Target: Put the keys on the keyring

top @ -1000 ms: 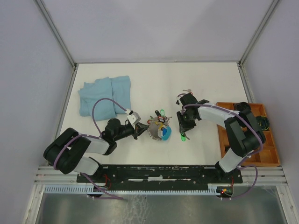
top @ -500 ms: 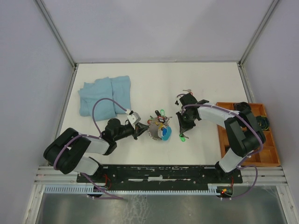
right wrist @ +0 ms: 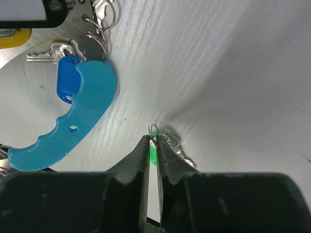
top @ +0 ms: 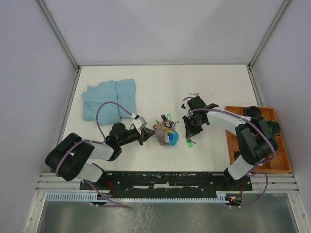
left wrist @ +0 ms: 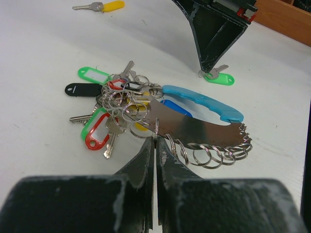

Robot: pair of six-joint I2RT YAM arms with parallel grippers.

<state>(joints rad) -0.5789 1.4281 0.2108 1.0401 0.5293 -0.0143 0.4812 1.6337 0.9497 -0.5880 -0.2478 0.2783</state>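
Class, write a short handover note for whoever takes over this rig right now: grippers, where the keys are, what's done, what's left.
Left gripper: shut on the edge of the keyring.
Right gripper: shut on the green-tagged key, which lies on the table beside the keyring.
Yellow-tagged key: loose, farther back.
Done: a bunch of keys appears threaded already.
Left: green key, then yellow.

The left arm (top: 80, 158) and the right arm (top: 250, 141) are built of bulky matte black joints joined by smooth white links, and a thin purple cable (top: 103, 109) runs along each. The left gripper (left wrist: 155, 141) and the right gripper (right wrist: 151, 143) have black, tapered wedge fingers with greyish scuffs.
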